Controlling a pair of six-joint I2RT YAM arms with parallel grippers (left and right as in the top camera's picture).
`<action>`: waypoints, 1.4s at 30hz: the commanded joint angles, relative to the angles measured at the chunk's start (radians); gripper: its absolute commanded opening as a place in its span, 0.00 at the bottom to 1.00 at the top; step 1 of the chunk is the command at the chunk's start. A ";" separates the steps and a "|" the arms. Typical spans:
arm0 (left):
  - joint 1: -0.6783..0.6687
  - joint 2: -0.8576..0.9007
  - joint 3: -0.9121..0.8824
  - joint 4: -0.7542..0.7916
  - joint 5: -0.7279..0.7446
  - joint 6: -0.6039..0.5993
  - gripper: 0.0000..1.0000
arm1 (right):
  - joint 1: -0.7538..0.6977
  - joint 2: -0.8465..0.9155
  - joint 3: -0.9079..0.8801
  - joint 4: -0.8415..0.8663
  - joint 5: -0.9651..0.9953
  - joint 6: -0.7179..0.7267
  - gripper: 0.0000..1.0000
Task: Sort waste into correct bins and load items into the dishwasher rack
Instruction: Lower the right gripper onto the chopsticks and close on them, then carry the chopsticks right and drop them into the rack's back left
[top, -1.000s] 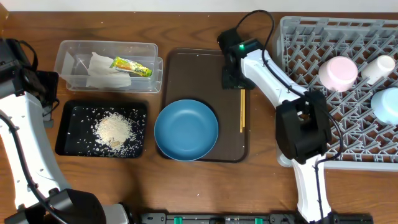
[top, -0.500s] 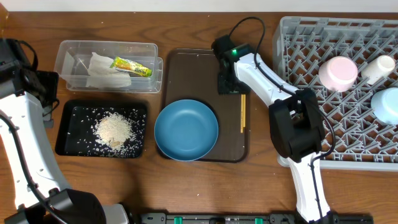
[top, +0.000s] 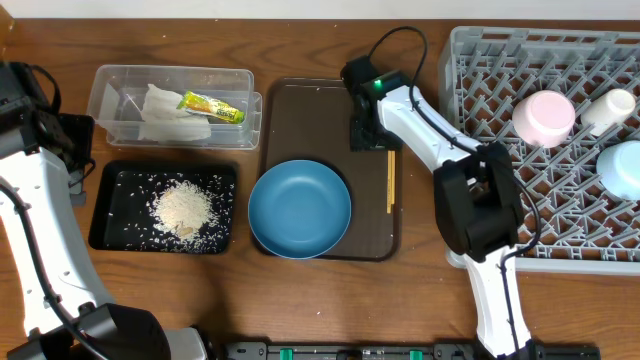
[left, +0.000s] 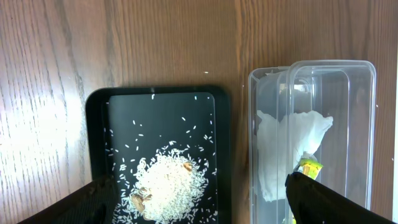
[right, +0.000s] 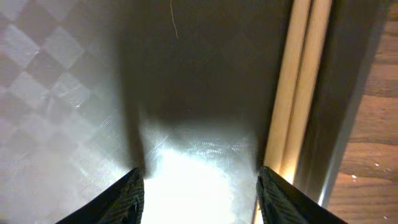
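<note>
1. Overhead: on the wooden worktop (top: 420, 300), the clear container (top: 110, 90) sits at the far left with the crumpled napkin (top: 160, 112) and the yellow-green wrapper (top: 211, 107) inside it. Just below it, the black tray (top: 100, 235) holds a heap of rice crumbs (top: 183, 208). The brown tray (top: 310, 110) carries the blue plate (top: 299, 208) and, along its right rim, the chopsticks (top: 389, 180). The right hand (top: 368, 135) hangs over that tray's upper right corner, just left of the chopsticks' top end; its fingers are hidden under its own body here. The grey rack (top: 500, 70) holds the pink bowl (top: 544, 116), the white cup (top: 608, 110) and the light-blue bowl (top: 625, 168), the last cut off by the frame edge. The left arm (top: 30, 210) runs down the left edge, partly out of frame
2. Left wrist: the left hand (left: 199, 186) is spread wide and holds nothing. Only the dark tips of its fingers (left: 93, 199) show, in the bottom corners. The black tray and the clear container lie side by side beneath it, and the wrapper is a mere sliver at the bottom edge
3. Right wrist: the right hand is released, its fingers (right: 127, 196) apart over bare tray surface washed out by glare. The chopsticks lie side by side under the tip of the finger on the picture's right, ungripped; whether they touch it cannot be told. The tray's rim is dark and blurred
</note>
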 joint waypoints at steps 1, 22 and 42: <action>0.005 0.004 0.003 -0.003 -0.006 0.002 0.89 | 0.005 -0.066 -0.003 -0.012 0.022 0.006 0.58; 0.005 0.004 0.003 -0.003 -0.006 0.002 0.89 | 0.005 -0.060 -0.120 0.061 0.024 0.015 0.59; 0.005 0.004 0.003 -0.003 -0.006 0.002 0.89 | -0.023 -0.119 -0.097 0.054 0.024 -0.054 0.01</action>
